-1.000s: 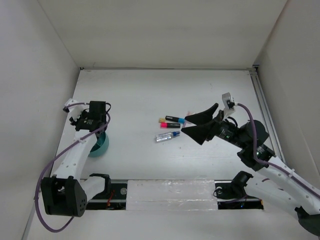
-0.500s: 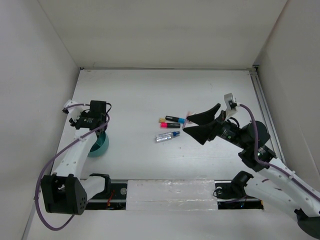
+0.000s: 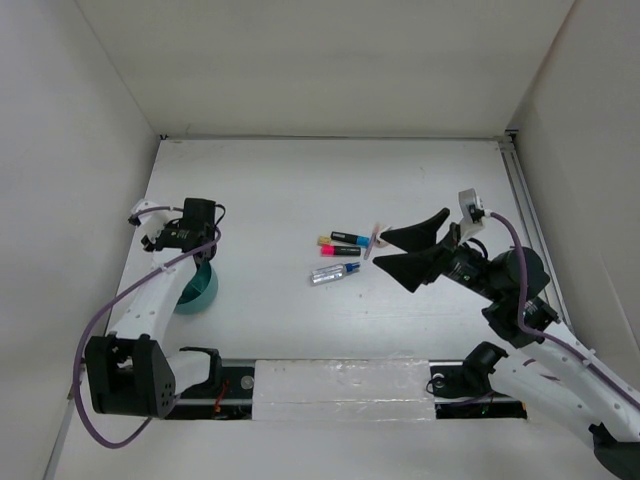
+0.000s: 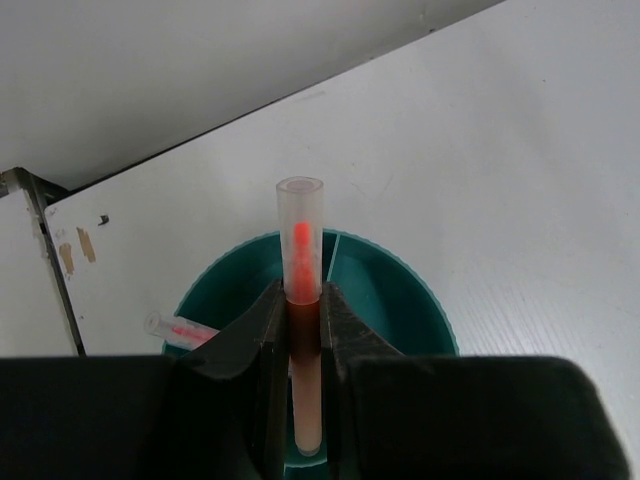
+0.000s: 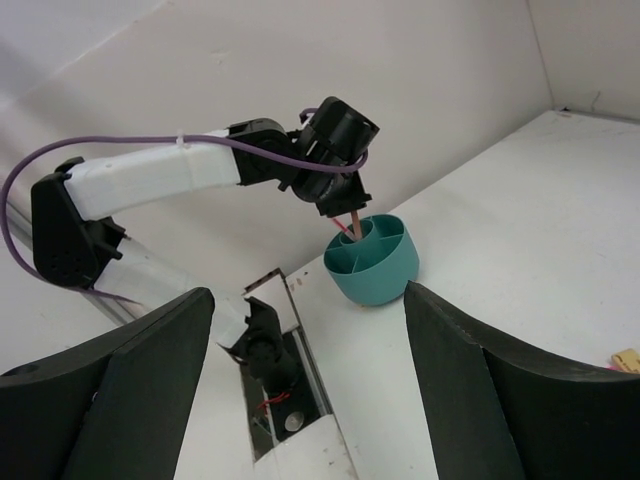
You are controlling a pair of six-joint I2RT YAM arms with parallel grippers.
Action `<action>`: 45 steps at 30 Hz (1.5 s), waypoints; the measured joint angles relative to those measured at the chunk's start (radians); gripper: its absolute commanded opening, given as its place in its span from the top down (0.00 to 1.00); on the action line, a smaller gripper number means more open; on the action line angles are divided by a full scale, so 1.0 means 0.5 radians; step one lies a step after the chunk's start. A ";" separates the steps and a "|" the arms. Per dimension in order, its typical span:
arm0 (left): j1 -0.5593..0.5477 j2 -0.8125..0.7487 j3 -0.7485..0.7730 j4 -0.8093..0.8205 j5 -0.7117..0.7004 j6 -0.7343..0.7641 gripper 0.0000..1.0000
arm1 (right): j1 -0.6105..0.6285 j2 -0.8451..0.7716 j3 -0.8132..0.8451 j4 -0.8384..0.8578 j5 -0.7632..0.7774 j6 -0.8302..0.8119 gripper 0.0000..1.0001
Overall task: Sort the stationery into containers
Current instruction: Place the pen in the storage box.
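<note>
Counted from above one round teal cup (image 3: 205, 288), two short black markers lying side by side, the yellow-ended marker (image 3: 343, 239) and the pink-ended marker (image 3: 340, 250), and just below them one clear blue-capped pen (image 3: 335, 272). Found all three flat on the white table (image 3: 300, 180), well apart from the cup.

Found the left gripper (image 4: 300, 318) pinched together on one thin pencil (image 4: 300, 230), a smooth clear tube with an orange core, held upright with its lower end down inside the cup.

Saw in both wrist views a second pencil (image 4: 178, 327) of the same make, poking out past the cup's left rim. Made out in both wrist views the thin walls dividing the cup into compartments; could not tell the compartment under the held pencil.

Found the right gripper (image 3: 380, 249) with its broad black jaws spread wide, holding nothing, just beside the markers' right ends.
</note>
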 measured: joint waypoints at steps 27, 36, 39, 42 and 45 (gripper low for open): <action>0.000 0.079 0.039 -0.078 0.025 -0.084 0.98 | -0.038 -0.020 -0.001 -0.013 -0.006 0.000 0.16; -0.025 0.114 0.040 -0.130 0.027 -0.179 0.93 | -0.038 -0.020 -0.002 -0.013 -0.006 -0.015 0.16; -0.027 0.114 0.040 -0.157 0.021 -0.216 0.92 | -0.038 -0.020 -0.002 -0.013 -0.006 -0.015 0.16; -0.027 0.114 0.040 -0.172 0.019 -0.234 0.87 | -0.038 -0.020 -0.002 -0.013 -0.006 -0.015 0.16; -0.027 0.114 0.040 -0.185 0.020 -0.245 0.83 | -0.038 -0.021 -0.002 -0.013 -0.006 -0.015 0.16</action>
